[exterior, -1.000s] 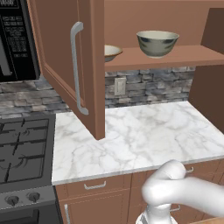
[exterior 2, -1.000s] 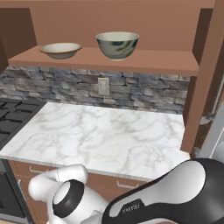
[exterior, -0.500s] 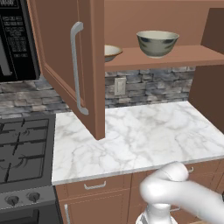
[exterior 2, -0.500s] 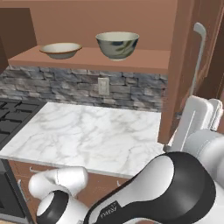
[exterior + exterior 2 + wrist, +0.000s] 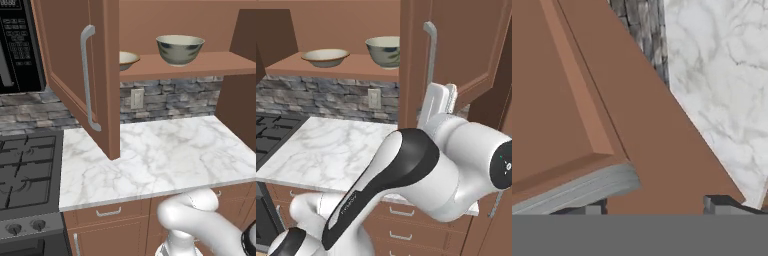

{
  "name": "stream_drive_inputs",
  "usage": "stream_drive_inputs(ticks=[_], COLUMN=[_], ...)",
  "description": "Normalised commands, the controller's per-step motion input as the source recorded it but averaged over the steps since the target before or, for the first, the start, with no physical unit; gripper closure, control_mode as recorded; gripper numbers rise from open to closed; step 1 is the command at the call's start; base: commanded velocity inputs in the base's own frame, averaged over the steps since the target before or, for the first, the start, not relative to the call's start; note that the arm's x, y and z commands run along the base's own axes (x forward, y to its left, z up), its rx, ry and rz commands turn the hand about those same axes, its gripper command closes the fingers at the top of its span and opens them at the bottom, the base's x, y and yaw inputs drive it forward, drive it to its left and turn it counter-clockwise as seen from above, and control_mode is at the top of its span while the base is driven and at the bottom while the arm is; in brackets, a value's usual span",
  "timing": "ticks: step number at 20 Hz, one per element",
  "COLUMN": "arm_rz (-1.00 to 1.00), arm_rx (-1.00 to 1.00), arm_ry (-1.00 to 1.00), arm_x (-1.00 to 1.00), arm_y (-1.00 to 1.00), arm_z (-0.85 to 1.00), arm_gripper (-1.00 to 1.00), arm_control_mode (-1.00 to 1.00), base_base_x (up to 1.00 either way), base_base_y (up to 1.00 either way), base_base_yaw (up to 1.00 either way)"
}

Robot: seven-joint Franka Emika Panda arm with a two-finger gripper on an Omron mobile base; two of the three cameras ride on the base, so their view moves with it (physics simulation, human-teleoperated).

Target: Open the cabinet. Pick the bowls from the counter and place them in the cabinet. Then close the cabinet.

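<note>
The white two-finger gripper (image 5: 440, 102) has swung up to the brown wooden cabinet's right door (image 5: 466, 45), jaws wide apart beside its silver bar handle (image 5: 430, 55); contact unconfirmed. Closing has begun. Cream bowl (image 5: 325, 57) and grey-green bowl (image 5: 383, 51) sit shelved beyond.

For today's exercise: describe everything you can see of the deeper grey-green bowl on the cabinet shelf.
The grey-green bowl is round and deep, with a pale inside, a light rim and dark mottled markings on its outer wall. It stands upright on the wooden shelf of the open cabinet, apart from the shallow cream bowl. Nothing else touches it.
</note>
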Motion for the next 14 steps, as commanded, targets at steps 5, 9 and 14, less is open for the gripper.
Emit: stream_drive_inputs(ticks=[5,9,14], arm_rz=[0.02,0.00,0.00], arm_rx=[0.00,0.00,0.00], arm_ry=[-0.07,-0.17,-0.15], arm_x=[0.92,0.81,0.95], arm_y=[0.58,0.64,0.51], arm_z=[-0.03,-0.11,-0.04], arm_gripper=[-1.00,-1.00,-1.00], arm_control_mode=[-1.00,-1.00,-1.00], base_base_x=[0.00,0.00,0.00], base_base_y=[0.00,0.00,0.00], base_base_yaw=[0.00,0.00,0.00])
